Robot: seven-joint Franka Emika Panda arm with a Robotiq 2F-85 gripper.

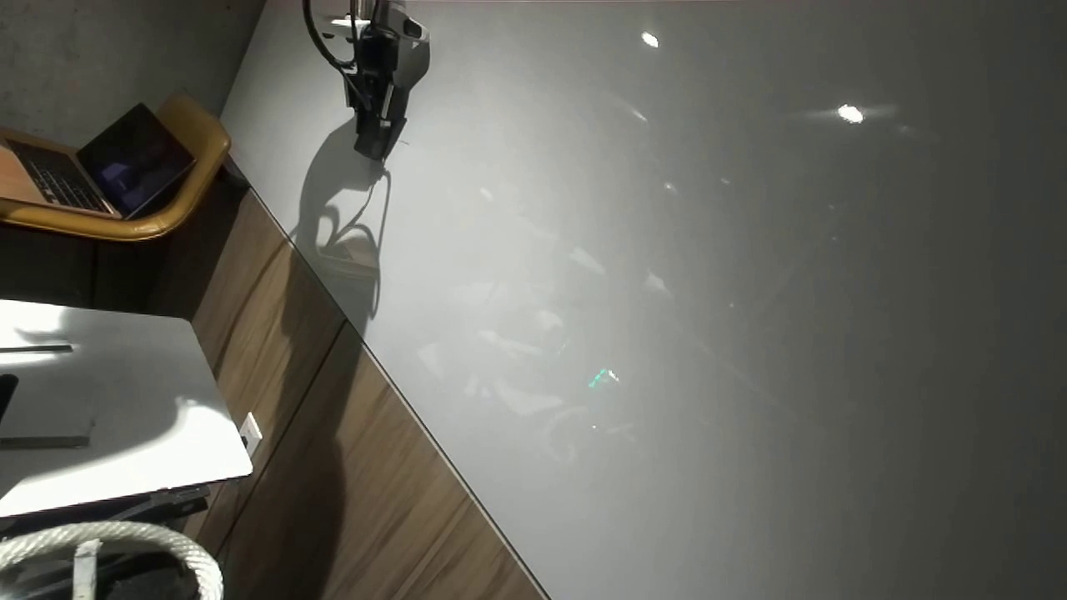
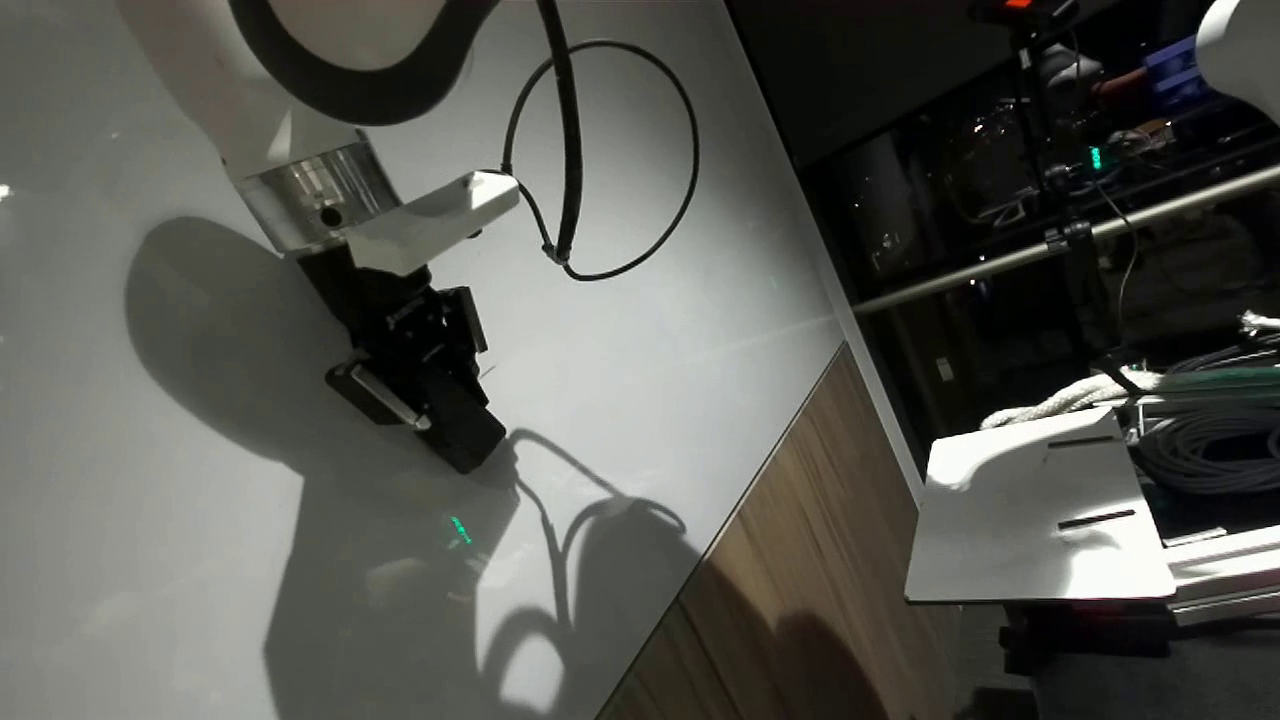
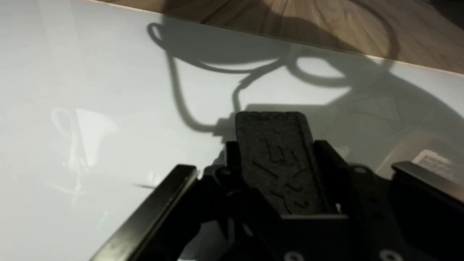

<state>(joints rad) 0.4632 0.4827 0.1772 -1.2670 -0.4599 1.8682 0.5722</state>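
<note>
A dark grey felt-like block (image 3: 275,145), shaped like a board eraser and scored with black scribbly lines, is clamped between the fingers (image 3: 328,159) of my gripper (image 3: 276,146). Its far end sticks out past the fingertips. In an exterior view the block (image 2: 462,430) points at a glossy white surface (image 2: 640,400); whether it touches that surface I cannot tell. A short thin dark stroke (image 3: 144,186) shows on the white surface beside the gripper, left of it in the wrist view. From farther off, the gripper (image 1: 381,137) appears at the upper left of the surface.
Wood panelling (image 1: 400,500) borders the white surface along one edge. Beyond it stand a yellow chair (image 1: 187,137) with a laptop (image 1: 137,158) on it and a pale flat panel (image 2: 1040,510). A looped black cable (image 2: 690,130) hangs from the arm. Shadows and reflections cross the surface.
</note>
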